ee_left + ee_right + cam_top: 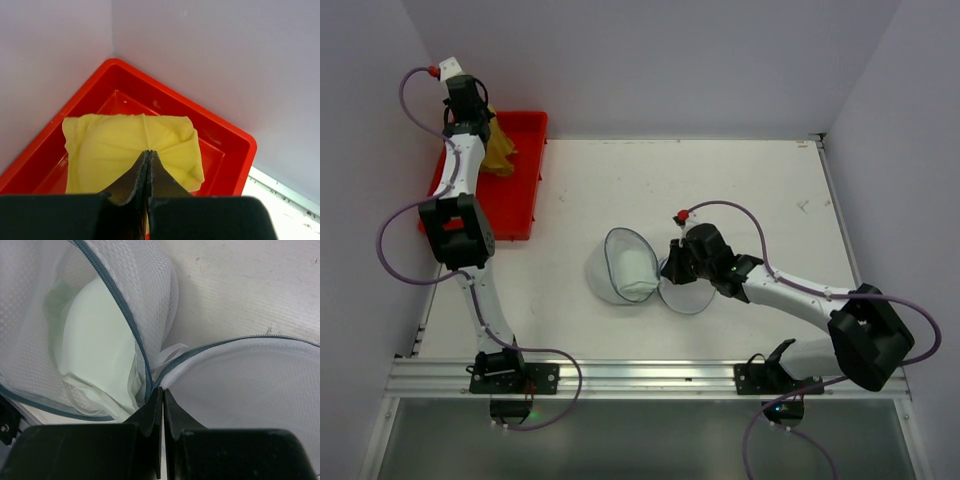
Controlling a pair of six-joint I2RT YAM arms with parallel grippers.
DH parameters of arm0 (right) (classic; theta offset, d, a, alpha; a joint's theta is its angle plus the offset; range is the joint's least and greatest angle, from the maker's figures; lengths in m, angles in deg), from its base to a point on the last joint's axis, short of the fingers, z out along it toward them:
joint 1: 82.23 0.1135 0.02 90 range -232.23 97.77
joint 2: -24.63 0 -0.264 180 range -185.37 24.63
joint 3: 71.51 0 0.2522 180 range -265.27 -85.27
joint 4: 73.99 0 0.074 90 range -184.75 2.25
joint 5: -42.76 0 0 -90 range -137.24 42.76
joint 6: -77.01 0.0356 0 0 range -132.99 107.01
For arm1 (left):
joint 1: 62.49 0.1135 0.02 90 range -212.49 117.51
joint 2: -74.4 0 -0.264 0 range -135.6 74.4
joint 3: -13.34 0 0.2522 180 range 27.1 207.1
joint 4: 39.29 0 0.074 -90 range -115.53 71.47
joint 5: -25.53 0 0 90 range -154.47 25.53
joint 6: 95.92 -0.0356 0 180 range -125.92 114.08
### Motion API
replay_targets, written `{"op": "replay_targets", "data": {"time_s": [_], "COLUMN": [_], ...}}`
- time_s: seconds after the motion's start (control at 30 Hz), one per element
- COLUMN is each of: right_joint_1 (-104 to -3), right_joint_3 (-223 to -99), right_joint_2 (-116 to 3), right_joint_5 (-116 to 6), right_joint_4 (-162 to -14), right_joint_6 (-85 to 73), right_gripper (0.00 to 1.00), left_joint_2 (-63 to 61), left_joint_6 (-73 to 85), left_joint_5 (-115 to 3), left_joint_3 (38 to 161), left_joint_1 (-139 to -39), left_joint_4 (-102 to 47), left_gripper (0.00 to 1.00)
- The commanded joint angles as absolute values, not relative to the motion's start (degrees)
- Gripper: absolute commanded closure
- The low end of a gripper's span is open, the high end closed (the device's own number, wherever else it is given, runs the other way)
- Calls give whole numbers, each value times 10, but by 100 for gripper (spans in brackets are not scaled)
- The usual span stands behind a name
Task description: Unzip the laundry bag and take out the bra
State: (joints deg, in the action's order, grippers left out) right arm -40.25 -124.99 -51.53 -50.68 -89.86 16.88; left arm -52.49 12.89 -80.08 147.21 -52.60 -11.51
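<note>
The right gripper [162, 390], jaws fully together, meets the laundry bag [625, 265] at centre frame, where its two zip lines join. Whether mesh is pinched between the tips is hard to tell. A pale green garment [95, 340] shows inside the bag, partly veiled by mesh. At upper left, the left gripper [149, 152] clamps a yellow cloth [100, 145] above the red tray [230, 142].

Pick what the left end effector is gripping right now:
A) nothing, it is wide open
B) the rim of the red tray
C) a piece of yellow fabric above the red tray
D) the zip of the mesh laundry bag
C: in the left wrist view, the left end effector is pinched shut on the yellow fabric, which hangs over the red tray.
</note>
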Motion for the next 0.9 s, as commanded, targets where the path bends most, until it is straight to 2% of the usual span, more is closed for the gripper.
{"op": "replay_targets", "data": {"time_s": [0.0,0.1,0.13,0.2,0.23,0.3,0.43,0.53,0.7,0.8,0.87], "right_joint_1": [-403,-403,-403,-403,-403,-403,-404,-404,-406,-407,-406], "right_joint_3": [-1260,-1279,-1282,-1279,-1273,-1271,-1289,-1312,-1339,-1353,-1360], "right_joint_2": [-517,-517,-513,-503,-498,-488,-479,-481,-486,-487,-488], "right_joint_5": [-521,-522,-522,-522,-522,-515,-508,-502,-499,-503,-515], "right_joint_4": [-881,-890,-898,-898,-895,-893,-909,-924,-941,-947,-946], "right_joint_6": [157,144,138,136,136,133,128,129,126,127,129], "right_gripper": [100,100,100,100,100,100,100,100,100,100,100], "left_joint_2": [-542,-562,-554,-534,-504,-473,-352,-248,-97,-30,-6], "left_joint_6": [154,196,210,216,219,233,248,239,249,270,279], "left_joint_5": [-811,-771,-750,-734,-726,-705,-671,-659,-647,-615,-640], "left_joint_3": [1461,1485,1486,1473,1466,1452,1408,1310,1085,1011,1000], "left_joint_1": [-515,-501,-498,-498,-499,-499,-515,-569,-749,-874,-965], "left_joint_4": [-186,-133,-117,-111,-109,-90,-29,-1,24,36,71], "left_gripper": [100,68,50,31,16,8,4,4,9,10,9]}}
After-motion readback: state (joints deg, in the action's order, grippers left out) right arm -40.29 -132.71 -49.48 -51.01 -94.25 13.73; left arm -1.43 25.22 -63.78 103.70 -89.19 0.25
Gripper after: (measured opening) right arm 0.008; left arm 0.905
